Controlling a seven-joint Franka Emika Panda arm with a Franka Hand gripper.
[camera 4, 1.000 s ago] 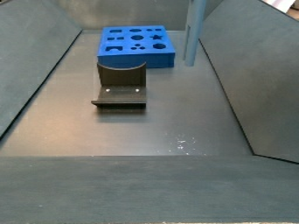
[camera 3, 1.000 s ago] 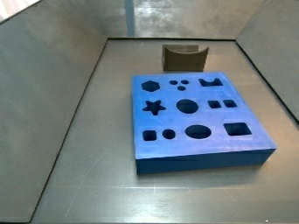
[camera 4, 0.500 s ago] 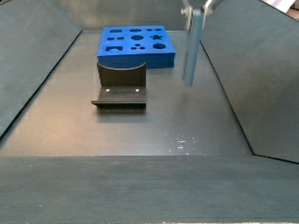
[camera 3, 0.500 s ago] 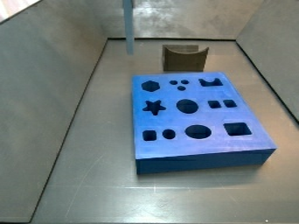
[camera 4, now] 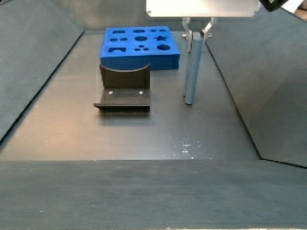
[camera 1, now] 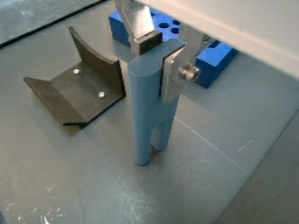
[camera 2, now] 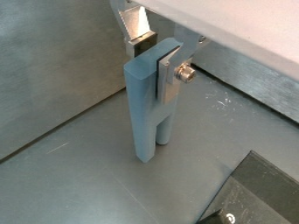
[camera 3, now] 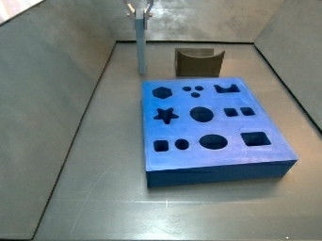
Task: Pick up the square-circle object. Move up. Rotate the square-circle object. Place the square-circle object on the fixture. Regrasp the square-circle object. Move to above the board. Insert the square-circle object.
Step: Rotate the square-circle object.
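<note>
Gripper (camera 1: 156, 54) fingers are clamped on the top end of the square-circle object (camera 1: 149, 109), which hangs upright with its lower end just at the grey floor (camera 4: 144, 135). Beside it stands the fixture (camera 4: 124, 86), apart; the board (camera 3: 212, 129) lies beyond, untouched.

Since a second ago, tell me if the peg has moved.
Yes. The peg, held in the gripper, came down toward the floor beside the fixture.
</note>
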